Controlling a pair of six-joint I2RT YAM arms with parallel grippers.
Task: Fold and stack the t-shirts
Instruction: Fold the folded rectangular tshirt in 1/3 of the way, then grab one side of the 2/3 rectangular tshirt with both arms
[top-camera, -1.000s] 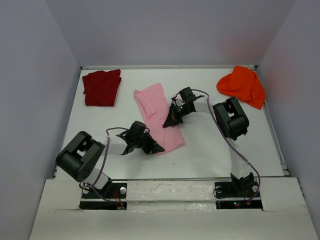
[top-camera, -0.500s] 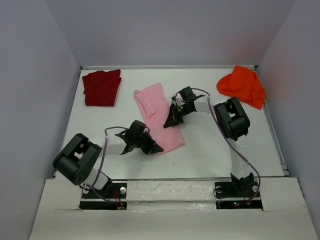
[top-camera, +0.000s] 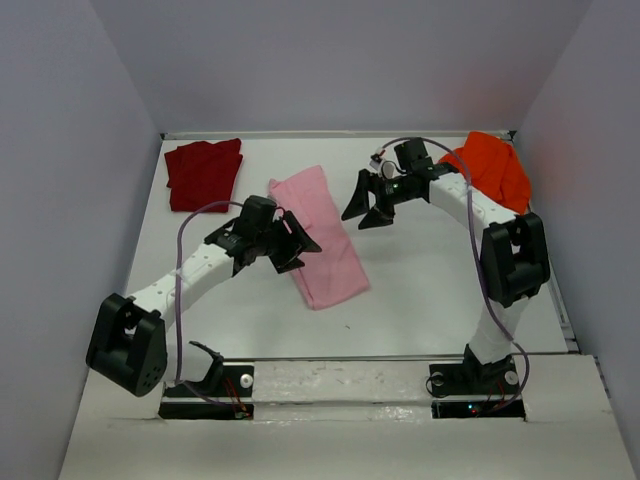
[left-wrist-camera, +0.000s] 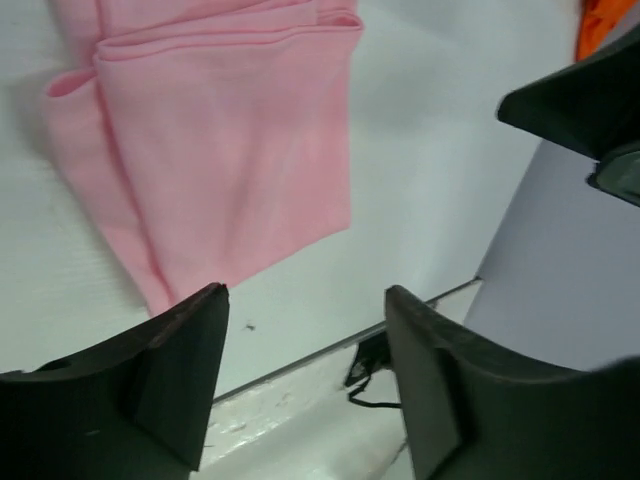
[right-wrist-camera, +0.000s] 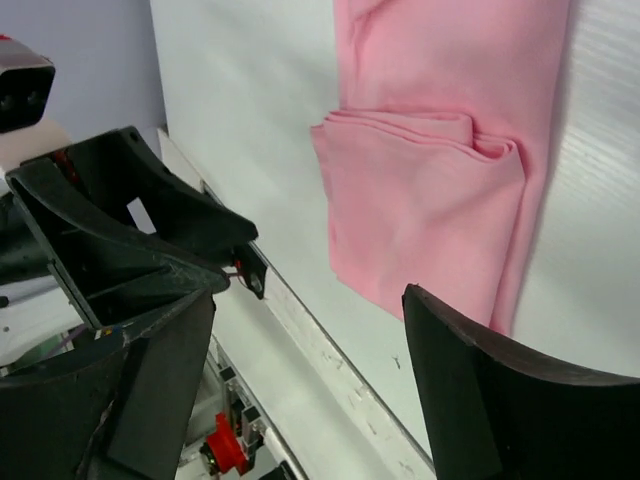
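We are holding our left gripper (top-camera: 300, 245) spread open and empty over the left edge of the pink t-shirt (top-camera: 322, 238). Our right gripper (top-camera: 362, 214) is hanging open and empty just off its far right edge. The dark red t-shirt (top-camera: 205, 175) is lying folded beyond its far left corner, and the orange t-shirt (top-camera: 490, 170) is lying crumpled well off to its right.

White table (top-camera: 420, 300), plain grey walls (top-camera: 340, 60) on three sides, even light

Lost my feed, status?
Left end effector open, empty. Right end effector open, empty. Pink shirt folded mid-table; red shirt folded far left; orange shirt crumpled far right. Nothing stacked, nothing blocking.
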